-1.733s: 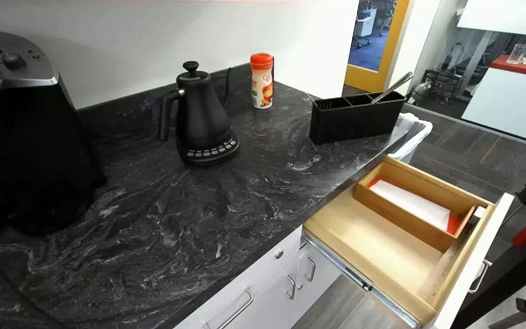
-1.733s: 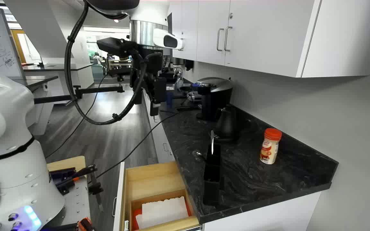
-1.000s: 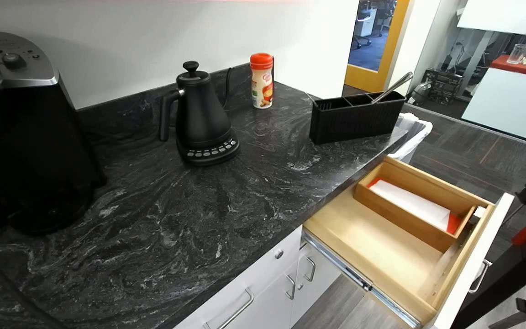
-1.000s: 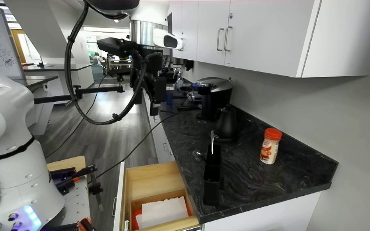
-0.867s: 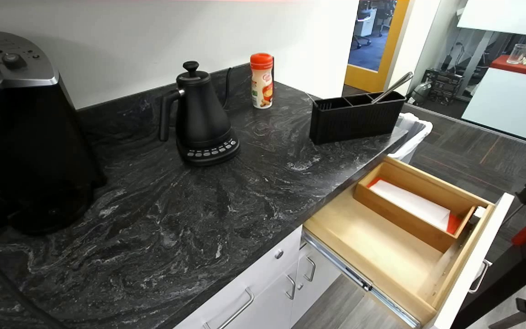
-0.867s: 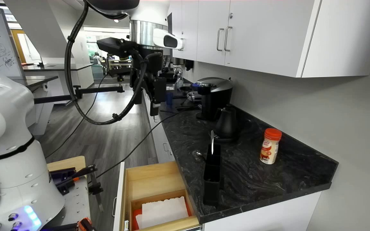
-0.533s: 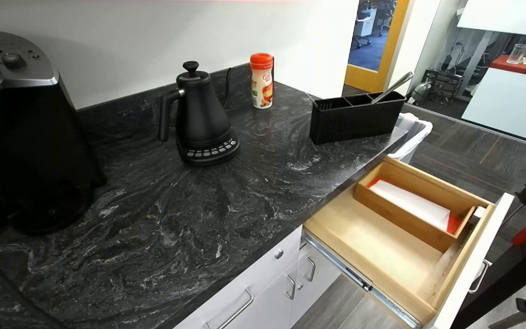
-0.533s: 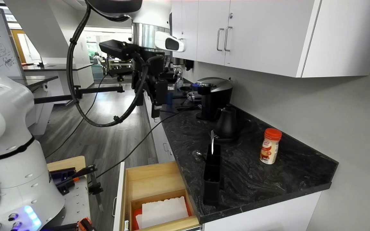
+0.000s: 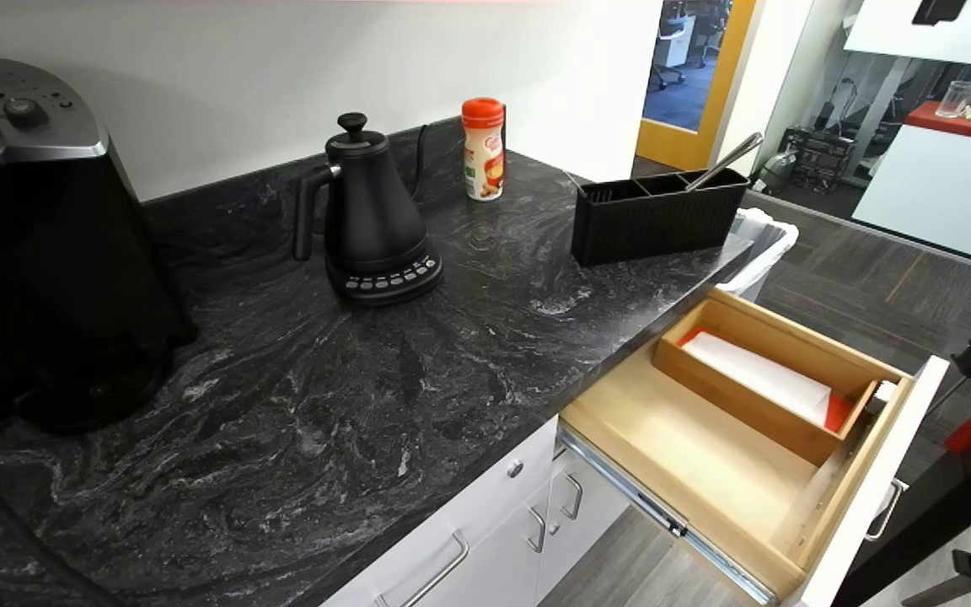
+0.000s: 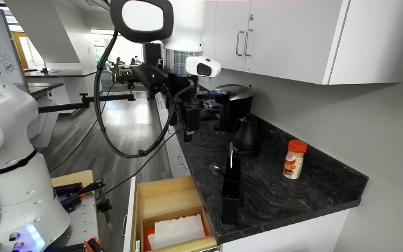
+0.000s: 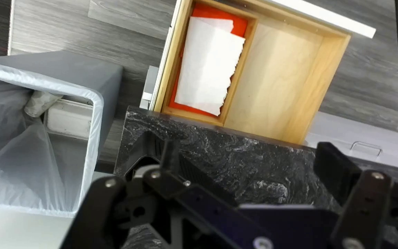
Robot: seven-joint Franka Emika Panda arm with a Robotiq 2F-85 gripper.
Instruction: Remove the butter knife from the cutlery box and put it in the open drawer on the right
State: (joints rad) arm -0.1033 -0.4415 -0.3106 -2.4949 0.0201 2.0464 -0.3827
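Nearest in the wrist view is the pincer (image 11: pixel 249 155), spread wide, its two fingers (image 11: pixel 335 169) well apart. Compared with half a second ago, the arm (image 10: pixel 187 28) sits lower and farther right in an exterior view; a dark shape (image 9: pixel 939 10) has also come in at the top edge of an exterior view, while the things on the bench (image 9: pixel 452 379) lie as they did.

One open drawer (image 9: pixel 709 438) is pulled out below the bench top, with one wooden tray (image 9: pixel 738 400) inside it (white paper (image 11: pixel 209 65) over red lies in that tray). The tray's long axis runs from the bench toward the drawer's white front. One grey bin (image 11: pixel 111 83) stands just beside the drawer.

Upright on the bench is one long black cutlery box (image 9: pixel 658 221); in an exterior view its long axis runs left to right, the right end farther off. Two metal handles stick up from it: a thick handle (image 9: pixel 726 160) leaning up to the right, and a thin handle (image 9: pixel 576 183) tipping up to the left. Which of them is the butter knife I cannot say for sure, since only their upper parts show, but both are in the box.

Farther back stand one red-capped bottle (image 9: pixel 484 160), one black kettle (image 9: pixel 376 202) and one black-and-silver machine (image 9: pixel 39 253), apart from one another.
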